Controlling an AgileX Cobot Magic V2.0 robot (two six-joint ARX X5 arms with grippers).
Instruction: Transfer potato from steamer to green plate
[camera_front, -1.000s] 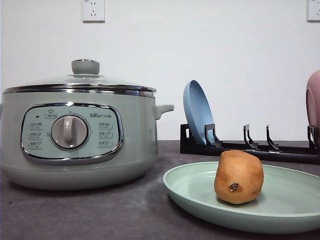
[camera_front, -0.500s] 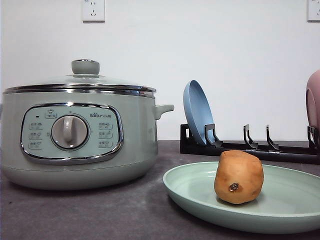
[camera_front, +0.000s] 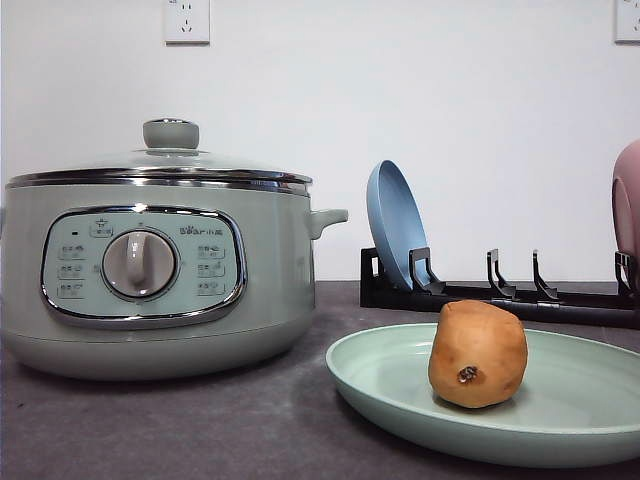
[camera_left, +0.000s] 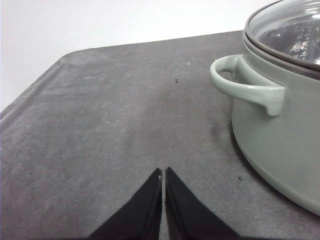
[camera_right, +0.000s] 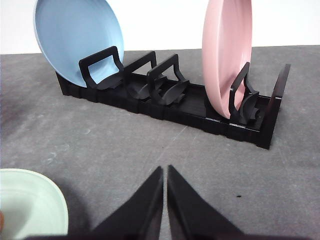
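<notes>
The left gripper has two matte black fingers, each narrowing to a sharp tip. The right gripper looks the same.

- steamer takes up the left half of the front frame, lid on; side handle juts right.
- Bare table strip between steamer and green plate, lower centre.
- potato stands on the plate, nothing above it.
- Black rack just behind the plate: blue plate upright centre, pink plate at right edge; middle slots unoccupied.
- Left wrist frame: table left of the steamer handle is bare.
</notes>
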